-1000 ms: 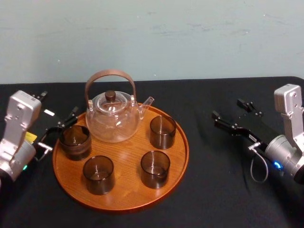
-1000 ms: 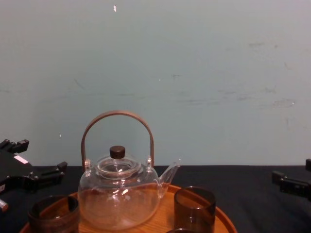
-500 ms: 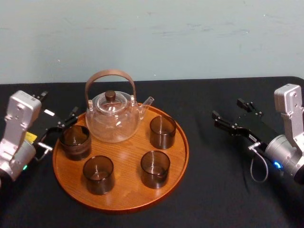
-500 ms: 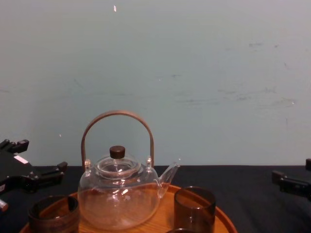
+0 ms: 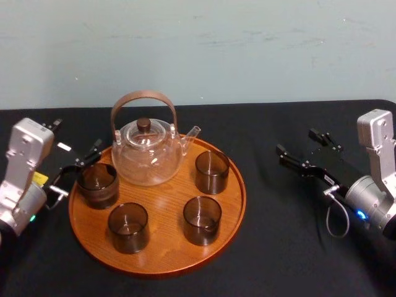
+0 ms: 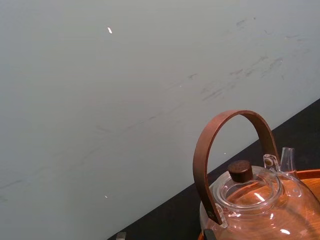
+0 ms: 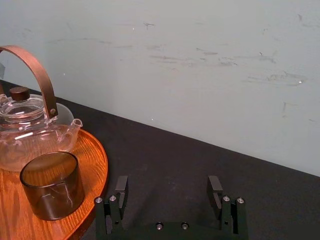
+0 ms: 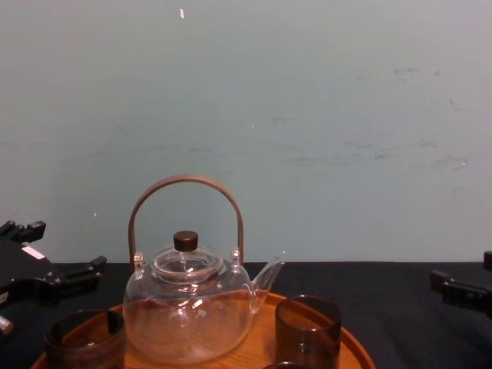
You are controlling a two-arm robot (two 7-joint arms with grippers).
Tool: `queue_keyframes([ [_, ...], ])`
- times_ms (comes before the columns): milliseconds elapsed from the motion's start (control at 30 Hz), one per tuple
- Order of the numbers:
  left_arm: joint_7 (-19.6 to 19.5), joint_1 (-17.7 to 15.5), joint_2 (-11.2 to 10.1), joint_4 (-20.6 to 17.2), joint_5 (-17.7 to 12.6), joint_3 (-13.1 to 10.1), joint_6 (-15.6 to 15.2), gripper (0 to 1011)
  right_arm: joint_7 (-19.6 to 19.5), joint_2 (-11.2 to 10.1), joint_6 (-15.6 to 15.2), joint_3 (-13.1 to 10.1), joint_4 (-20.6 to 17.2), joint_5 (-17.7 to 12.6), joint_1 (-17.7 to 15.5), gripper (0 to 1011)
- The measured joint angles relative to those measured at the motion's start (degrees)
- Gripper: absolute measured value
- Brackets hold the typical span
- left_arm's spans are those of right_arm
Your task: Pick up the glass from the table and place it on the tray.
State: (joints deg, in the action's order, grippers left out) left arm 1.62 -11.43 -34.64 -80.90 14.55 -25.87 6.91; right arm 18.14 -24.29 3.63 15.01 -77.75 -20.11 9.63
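Where the black table meets a pale wall, a round wooden tray sits left of centre, with bare tabletop wide open to its right. A clear teapot stands at the tray's back edge. The glass stands on the tray at its left rim, just beside the left gripper, whose fingers are spread wide and empty. Three other glasses stand apart on the tray. The right gripper (also spread wide, holding nothing) hovers well apart over open table.

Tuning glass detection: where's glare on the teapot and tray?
Left wrist view: bright specular spots on the clear glass teapot with curved brown handle; right wrist view: pale streaks on its body; head view: soft sheen on the round orange-brown wooden tray.
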Motion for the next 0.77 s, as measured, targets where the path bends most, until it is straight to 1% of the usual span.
queue_keyframes([
  [767,0.0,0.0,0.0,0.0,0.0,0.0,0.0,1001,0.0,0.0,0.0,0.0,0.0,0.0,0.0,1002],
])
